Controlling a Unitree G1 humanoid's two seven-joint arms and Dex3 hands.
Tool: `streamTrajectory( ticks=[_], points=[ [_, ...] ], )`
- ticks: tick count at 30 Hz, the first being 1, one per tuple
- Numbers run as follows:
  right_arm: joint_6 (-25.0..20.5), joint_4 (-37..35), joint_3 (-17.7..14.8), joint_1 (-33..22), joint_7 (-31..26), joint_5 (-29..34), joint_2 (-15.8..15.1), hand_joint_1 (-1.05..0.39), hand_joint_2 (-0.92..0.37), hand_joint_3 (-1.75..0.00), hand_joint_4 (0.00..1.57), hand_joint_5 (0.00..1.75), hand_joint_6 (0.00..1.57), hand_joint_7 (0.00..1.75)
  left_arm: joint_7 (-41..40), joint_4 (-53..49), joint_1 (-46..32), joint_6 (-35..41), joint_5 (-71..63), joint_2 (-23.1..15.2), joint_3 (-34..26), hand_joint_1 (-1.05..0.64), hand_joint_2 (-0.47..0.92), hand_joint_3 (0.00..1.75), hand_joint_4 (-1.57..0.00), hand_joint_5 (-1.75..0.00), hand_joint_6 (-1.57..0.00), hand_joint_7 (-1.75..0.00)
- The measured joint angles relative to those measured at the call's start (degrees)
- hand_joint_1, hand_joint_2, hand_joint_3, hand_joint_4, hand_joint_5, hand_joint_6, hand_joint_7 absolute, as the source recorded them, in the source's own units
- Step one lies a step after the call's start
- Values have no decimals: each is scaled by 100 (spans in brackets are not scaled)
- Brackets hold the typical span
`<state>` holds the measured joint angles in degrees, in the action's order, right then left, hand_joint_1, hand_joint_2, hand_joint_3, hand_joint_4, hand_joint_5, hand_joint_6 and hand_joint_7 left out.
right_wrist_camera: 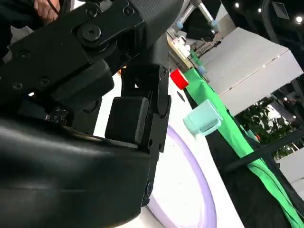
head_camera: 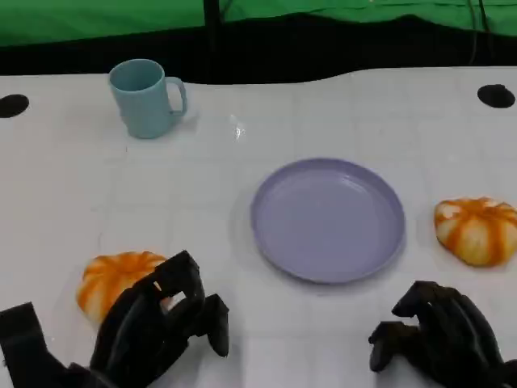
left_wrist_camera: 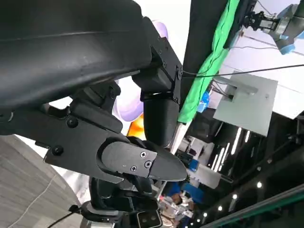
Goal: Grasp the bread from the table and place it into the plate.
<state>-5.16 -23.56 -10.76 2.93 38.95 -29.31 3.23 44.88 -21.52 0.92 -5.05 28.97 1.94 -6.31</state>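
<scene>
Two orange-and-white striped bread rolls lie on the white table. One bread roll [head_camera: 113,279] is at the near left, partly hidden behind my left hand [head_camera: 157,323]. That hand hovers at its near right side with fingers bent and apart, holding nothing. The other bread roll [head_camera: 478,230] lies to the right of the lilac plate [head_camera: 327,218], which is bare in the middle of the table. My right hand [head_camera: 440,339] sits low at the near right with loosely curved fingers and nothing in it. The left wrist view shows the plate [left_wrist_camera: 127,107] and a patch of bread [left_wrist_camera: 137,129] past my fingers [left_wrist_camera: 159,118].
A light blue mug [head_camera: 147,99] stands at the far left, also seen as the mug [right_wrist_camera: 202,118] in the right wrist view beyond the plate rim [right_wrist_camera: 192,178]. Black round marks [head_camera: 495,95] sit at the table's far corners. A green backdrop runs behind the table.
</scene>
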Motion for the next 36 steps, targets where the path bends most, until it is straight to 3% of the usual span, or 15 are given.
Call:
streamTrajectory(
  ticks=[8,13,17,21,27,30,36],
  points=[
    [0,-24,-20,5,-1,0,7,-103,-72,0,157,71,157,33,-6,7,0,46,27,-5,-24,-73,92,13,-79,-175,-56,-170],
    [0,-29,-39,5,-2,-1,18,-103,-73,-1,157,71,157,33,-159,185,-48,-123,-159,-7,-19,-77,92,18,-66,-175,-56,-142],
    [-11,-29,-41,12,-2,-2,20,-103,-72,0,157,72,157,34,-231,319,-59,-276,-247,-42,-25,-70,92,19,-55,-149,-66,-71],
    [-12,-32,-41,48,-2,-3,26,-103,-73,-1,157,73,157,36,-231,488,-23,-276,-278,-208,-30,-70,92,16,-54,-126,-72,-28],
    [-12,-34,-32,58,-5,0,41,-102,-72,0,157,72,157,35,-371,813,85,-420,-834,-701,6,-73,92,23,-50,-108,-68,-12],
    [-48,-32,-33,61,-9,-1,39,-101,-72,0,157,71,157,34,-591,1155,84,-682,-1510,-1153,64,-72,92,26,-48,-102,-65,-9],
    [-140,87,-24,45,-77,-2,46,-101,-72,0,157,71,157,33,-685,1842,66,-712,-2250,-1994,184,-68,92,14,-42,-74,-57,-1]
  ],
)
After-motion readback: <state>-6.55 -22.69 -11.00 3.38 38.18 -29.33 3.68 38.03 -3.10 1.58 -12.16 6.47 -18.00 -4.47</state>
